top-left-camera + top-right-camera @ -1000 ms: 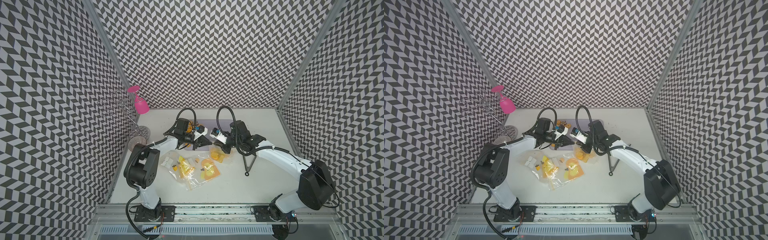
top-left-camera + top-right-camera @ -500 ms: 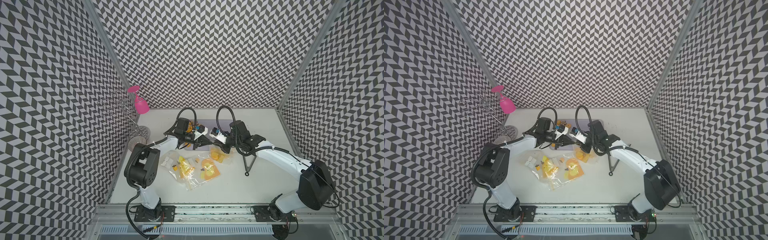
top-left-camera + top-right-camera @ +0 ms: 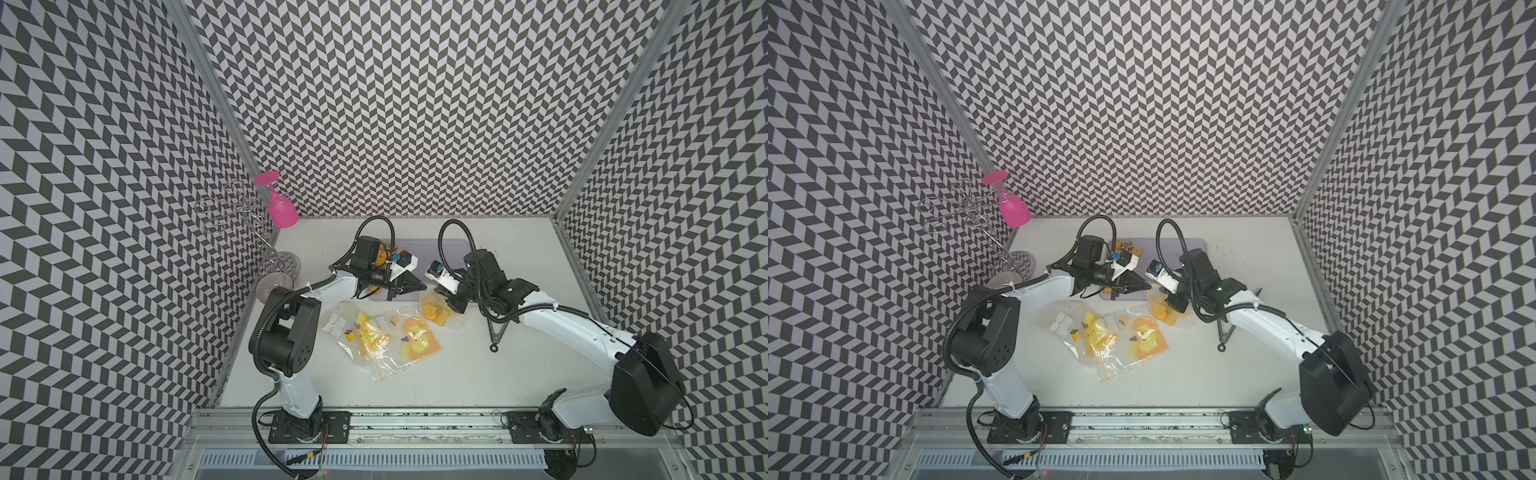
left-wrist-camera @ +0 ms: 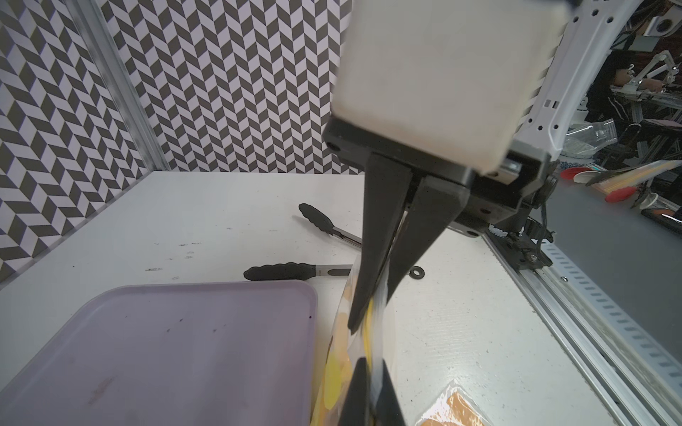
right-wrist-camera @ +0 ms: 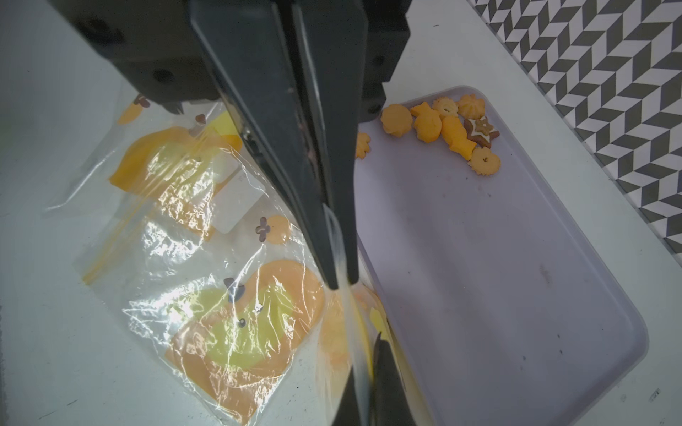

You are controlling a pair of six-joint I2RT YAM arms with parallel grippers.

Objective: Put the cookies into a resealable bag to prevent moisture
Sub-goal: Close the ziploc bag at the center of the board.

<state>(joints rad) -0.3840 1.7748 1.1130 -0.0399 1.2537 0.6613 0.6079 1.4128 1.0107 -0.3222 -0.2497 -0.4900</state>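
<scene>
Though label [image 5: 240, 195] seems blank, bags [image 5: 177, 258] show chicks [image 5: 236, 313]

No writing, brand, number or sign can be read anywhere. Each clear bag [image 5: 221, 295] carries only yellow-and-orange printed pictures, and the white patch [image 5: 240, 199] on one shows no legible letters.

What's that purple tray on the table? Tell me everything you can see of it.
The purple tray is a pale lilac rectangle with rounded corners and a low raised rim, seemingly plastic. It lies flat on the white table near the back wall. Its floor is mostly bare, with a few dark specks; the cookies sit clustered at one end. A clear bag hangs beside one long edge; contact is unclear.
</scene>
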